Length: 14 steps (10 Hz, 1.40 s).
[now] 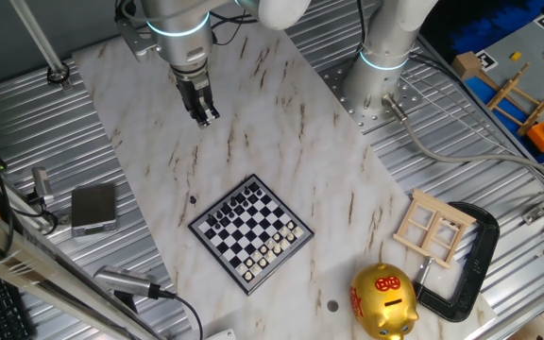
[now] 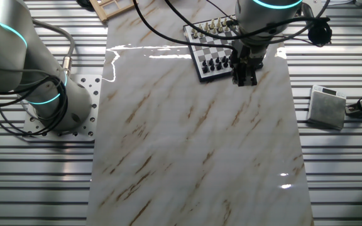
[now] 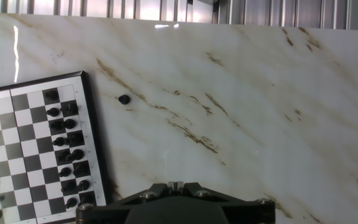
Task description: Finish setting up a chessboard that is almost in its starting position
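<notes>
A: Where does your small square black-and-white checkered chessboard with the dark rim sit?

B: You have it lying flat on the white marble-patterned tabletop with brown veins, turned so that it reads as a diamond in one fixed view. Black pieces fill the rows on one side and white pieces the rows on the opposite side. In the hand view you can see one corner square of the black back row bare.

A: Anything off the board?

B: Yes. You will spot a tiny black chess piece alone on the marble, just beside the board's black side and clear of the rim. The same dark speck appears in one fixed view, left of the board.

A: And your black two-finger gripper?

B: It hangs above bare marble, well apart from the board in one fixed view, fingers pointing down. In the other fixed view it overlaps the board's near edge. Its fingers look pressed close together with nothing between them.

A: What else is around you?

B: A gold piggy bank with red markings sits near the table's edge, beside a pale wooden four-pane window frame and a large black C-clamp. A small grey box rests on the ribbed metal surface off the marble.
</notes>
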Motion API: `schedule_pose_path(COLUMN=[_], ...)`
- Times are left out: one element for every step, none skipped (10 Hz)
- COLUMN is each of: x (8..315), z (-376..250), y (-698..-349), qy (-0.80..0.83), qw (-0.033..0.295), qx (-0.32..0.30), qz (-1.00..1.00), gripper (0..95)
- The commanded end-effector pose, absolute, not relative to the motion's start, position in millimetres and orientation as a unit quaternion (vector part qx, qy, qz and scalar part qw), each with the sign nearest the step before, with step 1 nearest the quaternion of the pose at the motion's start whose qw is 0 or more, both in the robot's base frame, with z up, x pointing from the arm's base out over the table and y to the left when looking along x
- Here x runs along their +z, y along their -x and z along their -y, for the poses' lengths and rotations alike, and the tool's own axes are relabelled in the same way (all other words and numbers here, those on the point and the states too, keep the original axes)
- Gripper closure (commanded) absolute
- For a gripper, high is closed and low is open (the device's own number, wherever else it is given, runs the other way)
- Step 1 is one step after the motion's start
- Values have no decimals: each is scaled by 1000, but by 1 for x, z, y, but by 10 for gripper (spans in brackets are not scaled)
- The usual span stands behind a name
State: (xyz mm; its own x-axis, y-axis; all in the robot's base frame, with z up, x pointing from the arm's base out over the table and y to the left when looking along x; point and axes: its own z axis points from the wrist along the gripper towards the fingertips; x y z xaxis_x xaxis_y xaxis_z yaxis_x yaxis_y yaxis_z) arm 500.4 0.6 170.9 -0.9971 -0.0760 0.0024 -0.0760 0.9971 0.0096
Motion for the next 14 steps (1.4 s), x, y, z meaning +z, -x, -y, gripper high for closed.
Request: schedule_pose_path(x=[171,171,171,171,171,171,171,171,171,171,171,171,171,171], z=[-1,-1,-1,-1,-1,-1,-1,-1,-1,-1,-1,-1,-1,-1], y=[-500,-500,-500,-500,-500,-500,-500,-500,-500,-500,-500,-500,-500,-500], qy=[-38,-38,-38,-38,-38,-43,-58,-57,-57,-56,-59,-97,-93,-103], qw=[1,1,2,1,2,1,1,1,1,1,1,-1,0,1], qx=[-4,-4,-4,-4,-4,-5,-4,-4,-4,-4,-4,-4,-4,-4], qz=[999,999,999,999,999,999,998,998,998,998,998,995,996,995], gripper=[950,950,950,950,950,950,950,950,950,950,950,950,950,950])
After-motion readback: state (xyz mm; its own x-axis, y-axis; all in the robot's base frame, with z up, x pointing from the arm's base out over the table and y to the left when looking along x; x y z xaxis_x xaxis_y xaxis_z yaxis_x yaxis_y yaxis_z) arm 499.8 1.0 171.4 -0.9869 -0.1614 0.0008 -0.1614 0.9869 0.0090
